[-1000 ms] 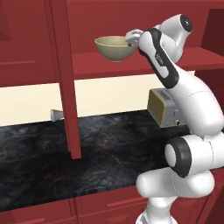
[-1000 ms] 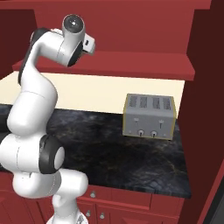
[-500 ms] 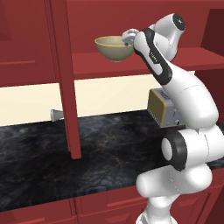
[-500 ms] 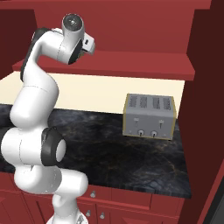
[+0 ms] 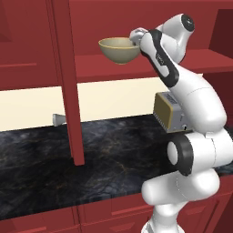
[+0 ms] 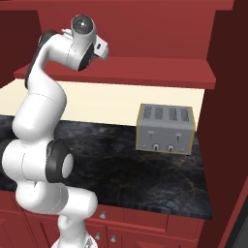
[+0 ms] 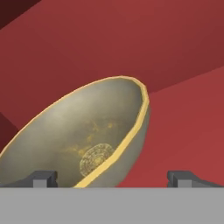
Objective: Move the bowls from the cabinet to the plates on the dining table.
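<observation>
Olive-tan bowl on the cabinet shelf, gripper spread at its rim.

Left base view: the olive-tan bowl (image 5: 119,49) sits upright on the red shelf (image 5: 150,63) of the cabinet (image 5: 63,68), at 12 o'clock in the frame. The gripper (image 5: 135,37) is at the bowl's 3 o'clock rim; contact cannot be confirmed. A toaster (image 5: 167,113) stands on the black marbled counter (image 5: 54,159), partly behind the arm, at 4 o'clock from the bowl.

Right base view: the arm rises at 9 o'clock with its wrist at shelf height. The toaster (image 6: 165,128) stands on the counter (image 6: 145,174) at 3 o'clock from the arm, well apart.

Hand view: the bowl (image 7: 83,144) lies tilted across the frame, grey-olive inside showing. The fingertips (image 7: 43,178) stand wide apart; the rim passes between them, nearer the 7 o'clock tip. No pinch shows.
</observation>
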Controlling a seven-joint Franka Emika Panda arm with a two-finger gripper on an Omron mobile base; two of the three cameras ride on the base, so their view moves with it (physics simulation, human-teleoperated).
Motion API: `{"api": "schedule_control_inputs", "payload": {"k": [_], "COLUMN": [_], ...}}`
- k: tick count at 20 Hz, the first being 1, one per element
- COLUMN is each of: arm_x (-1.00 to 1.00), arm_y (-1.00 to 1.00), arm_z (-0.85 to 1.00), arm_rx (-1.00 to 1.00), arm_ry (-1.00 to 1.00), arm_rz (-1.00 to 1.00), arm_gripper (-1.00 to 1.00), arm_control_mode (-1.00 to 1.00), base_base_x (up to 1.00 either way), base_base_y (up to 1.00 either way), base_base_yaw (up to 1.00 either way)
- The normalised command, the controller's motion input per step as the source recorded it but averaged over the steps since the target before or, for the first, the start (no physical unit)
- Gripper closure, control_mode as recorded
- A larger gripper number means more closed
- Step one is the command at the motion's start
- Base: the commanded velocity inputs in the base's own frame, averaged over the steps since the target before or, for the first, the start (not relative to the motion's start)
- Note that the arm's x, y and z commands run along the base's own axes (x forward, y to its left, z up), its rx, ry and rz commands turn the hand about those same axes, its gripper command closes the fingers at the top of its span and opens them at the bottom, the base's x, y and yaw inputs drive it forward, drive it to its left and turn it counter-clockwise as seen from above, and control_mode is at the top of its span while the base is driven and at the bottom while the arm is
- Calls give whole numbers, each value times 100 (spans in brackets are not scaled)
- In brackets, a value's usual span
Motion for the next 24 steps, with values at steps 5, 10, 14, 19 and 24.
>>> {"api": "schedule_control_inputs", "payload": {"k": [5, 10, 14, 19, 24], "arm_x": [18, 13, 2, 4, 24], "arm_y": [7, 1, -6, 0, 5], "arm_z": [0, 0, 0, -4, -28], "arm_rx": [0, 0, 7, 1, -6], "arm_ry": [0, 0, 2, 2, 13], "arm_rz": [-17, -4, 0, 0, 0], "arm_gripper": [-100, -100, -100, -100, -100], "arm_control_mode": [-100, -100, -100, -100, -100], "base_base_x": [0, 0, 0, 0, 0], "base_base_y": [0, 0, 0, 0, 0], "base_base_yaw": [0, 0, 0, 0, 0]}}
